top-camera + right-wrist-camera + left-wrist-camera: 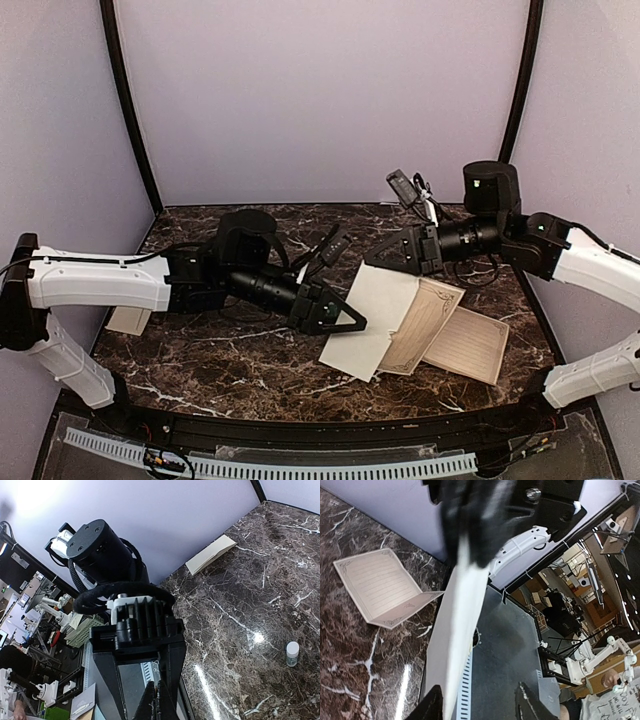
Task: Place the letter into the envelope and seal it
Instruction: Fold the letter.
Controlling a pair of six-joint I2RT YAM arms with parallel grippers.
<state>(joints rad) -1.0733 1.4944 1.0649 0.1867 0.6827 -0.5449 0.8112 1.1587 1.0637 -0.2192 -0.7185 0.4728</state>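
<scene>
Now arms stretched inward; left gripper (350, 317) jaws apart astride envelope (375, 322); right gripper (378, 257) seemingly clamped on it.

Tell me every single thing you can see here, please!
Long plain cream paper envelope: one, cream, middle of table, top edge pinched.
Cream paper sheets with printed decorative borders: two, cream, overlapping just right of the envelope.
Folded cream paper stack: one, cream, table's left edge.
Small white bottle: one, white, standing on the marble.
Dark marble table: one, brown-black, white veins.
Left pincer: one, black, open beside the envelope.
Right pincer: one, black, shut on the envelope.
</scene>
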